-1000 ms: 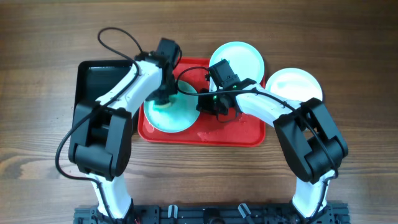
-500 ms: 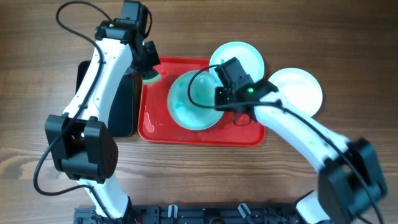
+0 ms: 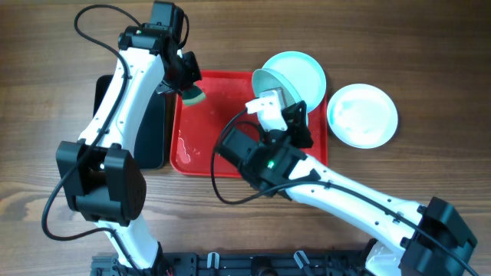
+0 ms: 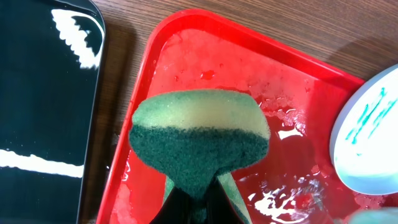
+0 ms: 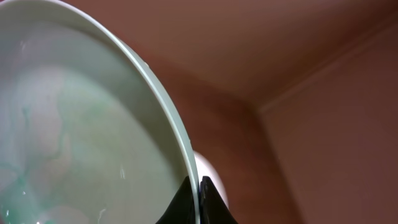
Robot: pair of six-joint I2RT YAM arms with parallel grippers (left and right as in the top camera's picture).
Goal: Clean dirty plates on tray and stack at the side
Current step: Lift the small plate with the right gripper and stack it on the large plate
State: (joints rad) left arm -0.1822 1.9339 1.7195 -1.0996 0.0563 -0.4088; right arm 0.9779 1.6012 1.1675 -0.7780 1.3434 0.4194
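The red tray [image 3: 230, 146] lies in the middle, wet and bare. My right gripper [image 3: 281, 98] is shut on the rim of a pale turquoise plate [image 3: 268, 81] and holds it tilted above the tray's back right. In the right wrist view the fingertips [image 5: 206, 194] pinch that rim [image 5: 168, 124]. A second turquoise plate [image 3: 301, 70] lies behind it and a cream-white plate [image 3: 362, 115] lies on the table to the right. My left gripper [image 3: 189, 86] is shut on a green sponge [image 4: 199, 137] over the tray's back left corner [image 4: 186, 37]. A green-smeared plate [image 4: 367, 140] shows at the left wrist view's right edge.
A black tray [image 3: 149, 123] lies left of the red tray, partly under my left arm; it also shows in the left wrist view [image 4: 43, 106]. Water and foam lie on the red tray's floor [image 4: 280, 186]. Wooden table surrounds both trays.
My right gripper has lifted the turquoise plate off the tray and carried it up toward the back right. My left gripper left the plate, carrying the sponge to the tray's back left corner.
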